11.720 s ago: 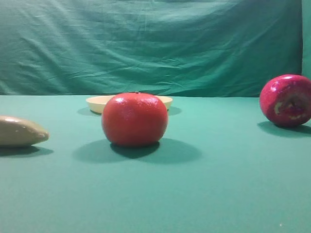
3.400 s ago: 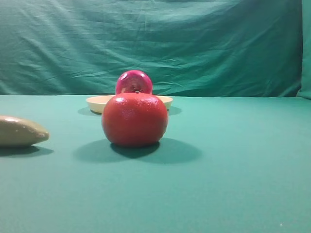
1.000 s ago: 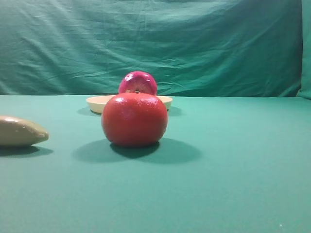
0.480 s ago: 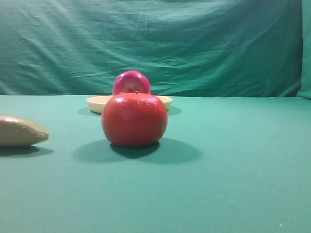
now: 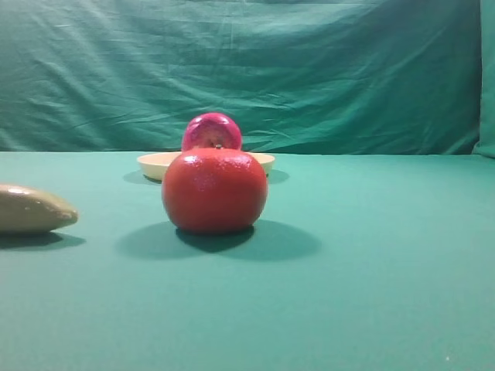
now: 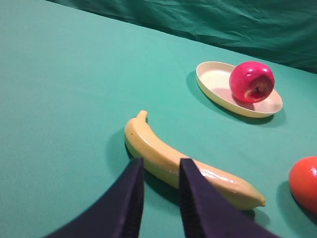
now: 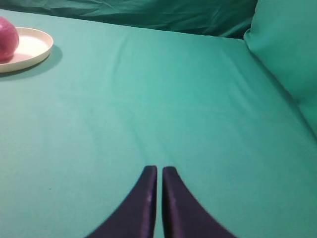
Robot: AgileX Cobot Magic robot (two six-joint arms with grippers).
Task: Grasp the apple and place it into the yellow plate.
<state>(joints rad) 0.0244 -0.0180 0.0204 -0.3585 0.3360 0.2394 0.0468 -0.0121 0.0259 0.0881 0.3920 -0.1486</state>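
Note:
The apple (image 5: 212, 130), glossy pinkish red, rests in the yellow plate (image 5: 155, 162) at the back of the table, partly hidden behind a matte orange-red fruit (image 5: 214, 191). In the left wrist view the apple (image 6: 251, 82) sits on the right half of the plate (image 6: 213, 82), dimple facing sideways. My left gripper (image 6: 159, 162) hovers low over the banana (image 6: 213, 178), far from the plate, its fingers a narrow gap apart and empty. My right gripper (image 7: 159, 169) is shut and empty above bare cloth, with the apple (image 7: 6, 39) and plate (image 7: 34, 47) at the far left edge.
The orange-red fruit (image 6: 304, 183) stands in front of the plate, and the banana (image 5: 31, 209) lies at the left. A green cloth backdrop (image 5: 247, 69) hangs behind the table. A raised green cloth fold (image 7: 287, 54) borders the right side.
The apple has rocked a little from side to side in the plate over the last second. Nothing else on the table has moved.

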